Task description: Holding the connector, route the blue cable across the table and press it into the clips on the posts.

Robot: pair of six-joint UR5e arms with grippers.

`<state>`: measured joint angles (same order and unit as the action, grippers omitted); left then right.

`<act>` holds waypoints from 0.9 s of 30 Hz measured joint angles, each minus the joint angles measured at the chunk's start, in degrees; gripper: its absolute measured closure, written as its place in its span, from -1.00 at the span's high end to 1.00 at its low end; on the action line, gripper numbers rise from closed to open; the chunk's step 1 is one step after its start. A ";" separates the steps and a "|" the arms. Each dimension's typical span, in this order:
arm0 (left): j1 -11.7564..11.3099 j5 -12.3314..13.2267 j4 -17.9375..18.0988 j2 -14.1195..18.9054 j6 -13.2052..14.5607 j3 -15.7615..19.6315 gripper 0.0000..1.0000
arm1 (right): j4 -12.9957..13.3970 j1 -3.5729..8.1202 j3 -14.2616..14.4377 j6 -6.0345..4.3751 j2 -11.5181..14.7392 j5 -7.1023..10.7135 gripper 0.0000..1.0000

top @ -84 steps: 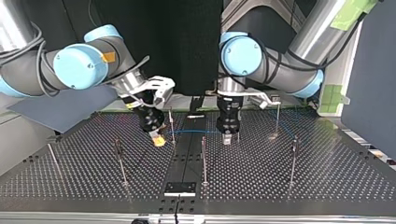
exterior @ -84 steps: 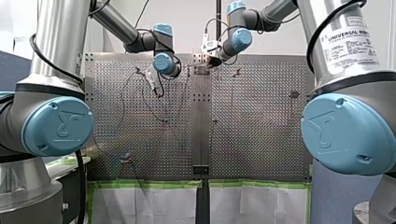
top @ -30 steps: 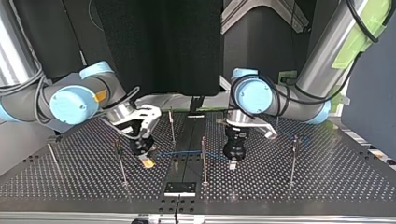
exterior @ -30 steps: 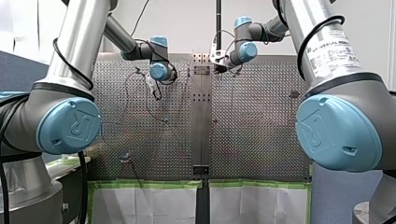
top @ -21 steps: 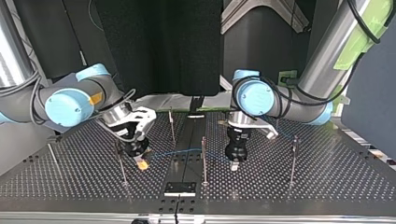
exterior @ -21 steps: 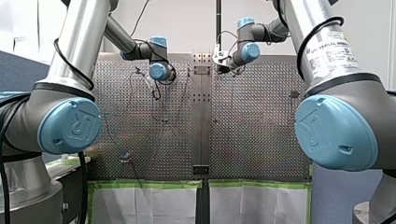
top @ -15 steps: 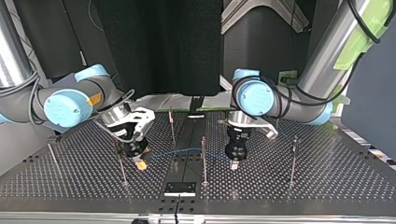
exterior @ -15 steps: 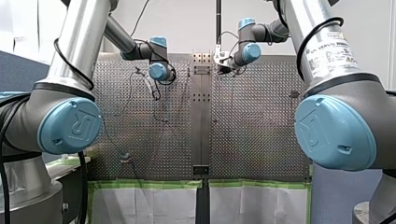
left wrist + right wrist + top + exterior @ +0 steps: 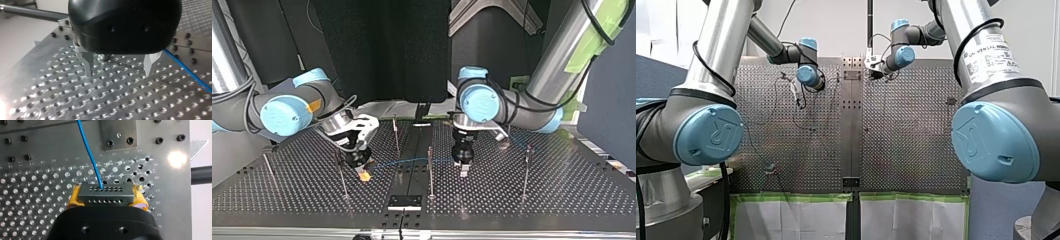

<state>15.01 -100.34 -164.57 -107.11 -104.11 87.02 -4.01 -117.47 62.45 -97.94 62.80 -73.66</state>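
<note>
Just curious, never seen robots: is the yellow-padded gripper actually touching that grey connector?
Touching. The right wrist view shows the connector squeezed between the right gripper's yellow pads, with no gap.

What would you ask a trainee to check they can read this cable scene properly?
1. True or false: my left arm's jaws are clamped on the blue cable.
2. What do my right arm's jaws hold? A: the connector. B: a post. C: nothing.
3. Fill in: the pads on my right arm's jaws are ____ in colour.

Key: 1 false, they stand open with the cable beside them; 2 A; 3 yellow.
</note>
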 joint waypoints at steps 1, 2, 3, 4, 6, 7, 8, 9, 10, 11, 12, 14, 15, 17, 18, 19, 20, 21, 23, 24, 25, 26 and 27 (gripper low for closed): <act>0.14 -0.21 -0.43 0.12 0.26 0.16 1.00 | -0.03 -0.02 0.00 0.02 0.00 0.00 -1.00; 0.28 -0.38 -0.90 0.33 0.45 0.41 1.00 | -0.06 -0.05 0.00 0.05 0.00 -0.02 -1.00; 0.44 -0.56 -1.49 0.73 0.59 0.83 1.00 | -0.07 -0.05 0.00 0.10 0.00 -0.03 -1.00; 0.55 -0.64 -1.93 1.08 0.64 1.21 1.00 | -0.09 -0.04 0.00 0.12 0.00 -0.05 -1.00; 0.77 -0.63 -2.88 1.98 0.50 2.14 1.00 | -0.07 -0.03 0.00 0.15 0.01 -0.07 -1.00; 0.87 -0.53 -3.04 2.38 0.28 2.55 1.00 | -0.06 -0.02 0.00 0.18 0.00 -0.09 -1.00; 0.98 -0.32 -3.02 2.82 -0.01 3.00 1.00 | -0.05 -0.02 0.00 0.20 0.01 -0.11 -1.00; 1.16 0.07 -2.88 3.44 -0.41 3.62 1.00 | -0.01 -0.03 0.00 0.23 0.04 -0.13 -1.00; 1.30 0.37 -2.83 3.89 -0.63 4.07 1.00 | 0.00 -0.04 0.00 0.24 0.06 -0.14 -1.00; 1.46 0.58 -2.88 4.34 -0.75 4.51 1.00 | 0.01 -0.06 0.00 0.25 0.06 -0.15 -1.00; 1.70 0.76 -3.08 4.93 -0.75 5.11 1.00 | 0.01 -0.09 0.01 0.26 0.05 -0.16 -1.00; 2.08 0.89 -3.63 5.81 -0.58 5.99 1.00 | 0.00 -0.13 0.01 0.27 0.03 -0.17 -1.00; 2.36 0.93 -4.14 6.43 -0.45 6.61 1.00 | -0.02 -0.14 0.01 0.27 0.03 -0.17 -1.00; 2.80 0.98 -4.93 7.35 -0.29 7.53 1.00 | -0.06 -0.18 0.01 0.27 0.02 -0.17 -1.00; 3.09 1.03 -5.32 7.95 -0.23 8.13 1.00 | -0.08 -0.21 0.01 0.28 0.03 -0.17 -1.00; 3.33 1.08 -5.59 8.40 -0.18 8.58 1.00 | -0.08 -0.22 0.01 0.28 0.04 -0.17 -1.00; 3.55 1.12 -5.81 8.83 -0.14 9.01 1.00 | -0.09 -0.23 0.01 0.27 0.05 -0.17 -1.00; 3.82 1.11 -6.12 9.40 -0.04 9.58 1.00 | -0.10 -0.24 0.01 0.28 0.07 -0.17 -1.00; 4.38 1.01 -6.71 10.29 0.34 10.46 1.00 | -0.10 -0.25 0.01 0.28 0.12 -0.17 -1.00; 4.81 0.90 -7.09 10.89 0.66 10.94 1.00 | -0.11 -0.25 0.01 0.28 0.17 -0.17 -1.00; 5.14 0.82 -7.26 11.36 0.86 11.19 1.00 | -0.12 -0.25 0.00 0.28 0.20 -0.17 -1.00; 5.48 0.73 -7.34 11.84 1.04 11.38 1.00 | -0.13 -0.26 0.00 0.28 0.23 -0.17 -1.00; 5.93 0.56 -7.29 12.45 1.20 11.55 1.00 | -0.15 -0.26 -0.01 0.28 0.28 -0.20 -1.00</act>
<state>20.94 -99.78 -171.86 -94.66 -102.90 98.57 -4.16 -117.73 62.44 -97.67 63.08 -73.86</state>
